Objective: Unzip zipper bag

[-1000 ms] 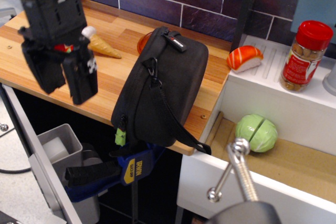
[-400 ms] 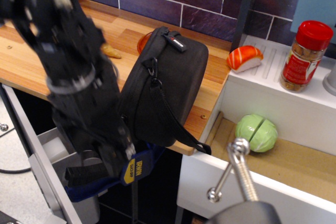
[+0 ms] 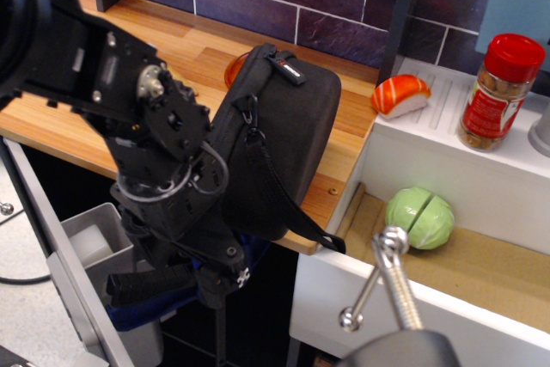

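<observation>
One arm (image 3: 163, 169) blocks zipper bag (image 3: 284, 135) front; cabbage (image 3: 419, 218) right.

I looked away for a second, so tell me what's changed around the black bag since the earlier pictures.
The arm swung down from the upper left to the zipper bag's lower left corner, covering the green pull tab. Its claw now points down past the counter edge; whether it grips anything cannot be told. The bag, toy salmon, cabbage and jar have not moved.

Pincer (image 3: 225, 279) low at the desk (image 3: 198, 49) front edge, right against the zipper bag (image 3: 275, 139) lower-left corner (grip unclear), bag's strap (image 3: 288, 195) hanging over the edge.
</observation>
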`<state>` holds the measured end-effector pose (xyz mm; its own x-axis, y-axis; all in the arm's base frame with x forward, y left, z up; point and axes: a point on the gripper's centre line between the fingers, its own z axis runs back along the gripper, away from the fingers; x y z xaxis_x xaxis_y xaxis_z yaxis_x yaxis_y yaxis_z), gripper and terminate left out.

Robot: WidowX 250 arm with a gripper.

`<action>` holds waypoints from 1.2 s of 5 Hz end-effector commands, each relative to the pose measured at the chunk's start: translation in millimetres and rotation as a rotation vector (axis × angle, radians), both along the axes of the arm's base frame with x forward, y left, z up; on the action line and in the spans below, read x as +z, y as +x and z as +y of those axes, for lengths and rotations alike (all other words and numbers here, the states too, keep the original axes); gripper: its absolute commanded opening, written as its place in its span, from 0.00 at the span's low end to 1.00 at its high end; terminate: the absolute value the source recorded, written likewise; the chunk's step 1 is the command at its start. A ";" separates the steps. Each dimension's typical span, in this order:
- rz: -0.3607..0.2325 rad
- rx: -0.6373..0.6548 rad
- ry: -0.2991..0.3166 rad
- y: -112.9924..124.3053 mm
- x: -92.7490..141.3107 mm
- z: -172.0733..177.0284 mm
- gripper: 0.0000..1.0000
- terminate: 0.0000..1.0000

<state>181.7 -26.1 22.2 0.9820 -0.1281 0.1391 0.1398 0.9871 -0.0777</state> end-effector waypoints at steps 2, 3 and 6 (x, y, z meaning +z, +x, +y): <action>-0.049 0.041 -0.037 25.1 24.7 11.4 1.00 0.00; -0.069 0.052 -0.036 28.7 26.2 12.1 1.00 0.00; -0.049 0.101 -0.042 45.5 25.5 8.4 0.00 0.00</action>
